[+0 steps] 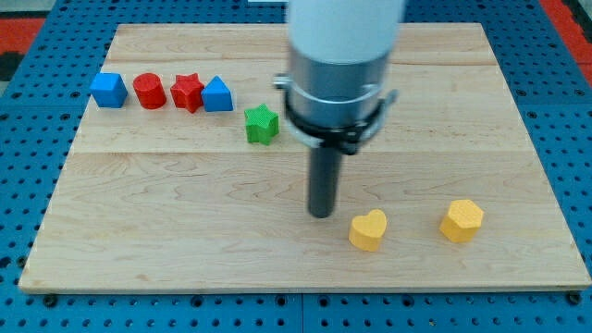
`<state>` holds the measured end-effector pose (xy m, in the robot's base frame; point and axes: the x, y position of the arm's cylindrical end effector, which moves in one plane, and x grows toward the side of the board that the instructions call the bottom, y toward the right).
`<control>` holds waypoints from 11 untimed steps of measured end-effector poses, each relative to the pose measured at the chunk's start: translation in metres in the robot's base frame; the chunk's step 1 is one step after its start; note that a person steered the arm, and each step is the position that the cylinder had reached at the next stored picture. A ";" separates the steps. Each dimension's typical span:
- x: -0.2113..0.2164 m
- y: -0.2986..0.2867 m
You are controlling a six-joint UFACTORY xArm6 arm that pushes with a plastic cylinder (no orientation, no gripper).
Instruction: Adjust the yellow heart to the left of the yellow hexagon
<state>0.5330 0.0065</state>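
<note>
The yellow heart lies near the view's bottom, right of centre. The yellow hexagon lies to its right, with a gap of bare board between them. My tip rests on the board just left of the yellow heart and slightly above it in the view, close to it but apart. The arm's white and grey body hangs over the middle of the board and hides what lies behind it.
A row at the view's upper left holds a blue cube, a red cylinder, a red star and a blue block. A green star sits right of them. The wooden board ends just below the yellow blocks.
</note>
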 end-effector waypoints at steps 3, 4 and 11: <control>0.027 0.053; 0.052 0.050; 0.002 -0.034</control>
